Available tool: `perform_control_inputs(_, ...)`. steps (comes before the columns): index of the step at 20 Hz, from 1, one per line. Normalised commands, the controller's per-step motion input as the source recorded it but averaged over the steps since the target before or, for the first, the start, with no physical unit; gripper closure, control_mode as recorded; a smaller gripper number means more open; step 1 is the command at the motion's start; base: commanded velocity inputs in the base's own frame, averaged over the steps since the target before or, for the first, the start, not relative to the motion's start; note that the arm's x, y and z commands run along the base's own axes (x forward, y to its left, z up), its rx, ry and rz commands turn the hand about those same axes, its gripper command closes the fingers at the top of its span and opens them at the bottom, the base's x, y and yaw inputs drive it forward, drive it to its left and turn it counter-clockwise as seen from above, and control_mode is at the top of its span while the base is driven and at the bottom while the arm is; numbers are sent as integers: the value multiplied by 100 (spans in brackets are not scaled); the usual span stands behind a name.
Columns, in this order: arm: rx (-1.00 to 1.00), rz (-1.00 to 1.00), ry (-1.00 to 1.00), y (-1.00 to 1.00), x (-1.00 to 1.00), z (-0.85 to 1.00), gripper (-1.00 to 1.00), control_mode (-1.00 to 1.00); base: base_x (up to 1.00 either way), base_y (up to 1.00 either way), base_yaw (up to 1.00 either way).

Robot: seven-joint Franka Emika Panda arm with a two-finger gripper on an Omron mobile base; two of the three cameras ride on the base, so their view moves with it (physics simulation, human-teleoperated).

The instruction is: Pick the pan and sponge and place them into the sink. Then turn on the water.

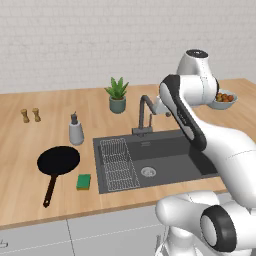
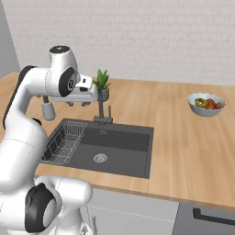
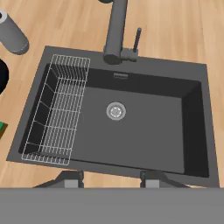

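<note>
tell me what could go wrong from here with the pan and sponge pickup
The pan lies flat on the counter with only a thin handle to grab, so a pinch there could let it tip or twist. The sponge sits close beside the pan, so reaching for either might nudge the other. The faucet rises over the sink, and a carried pan could clip it on the way in.

hand view: pan (image 3: 2, 75) & sponge (image 3: 2, 127) cut by left edge | faucet (image 3: 117, 30) top cut off | right base: soap bottle (image 2: 47, 109) partly behind arm | fruit bowl (image 1: 223, 99) in full view
</note>
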Motion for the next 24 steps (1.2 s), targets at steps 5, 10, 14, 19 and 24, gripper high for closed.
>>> perform_control_inputs(5, -4, 0, 0, 48, 0, -8, -100, -100, 0, 0, 0)
perform_control_inputs(10, -3, 0, -1, 79, -13, -27, -100, -100, 0, 0, 0)
perform_control_inputs(14, 0, 7, 0, 66, -29, -48, -100, -100, 0, 0, 0)
perform_control_inputs(19, 0, 7, 3, 81, -23, -64, -100, -100, 0, 0, 0)
perform_control_inputs(24, 0, 5, 3, 84, -21, -60, -100, -100, 0, 0, 0)
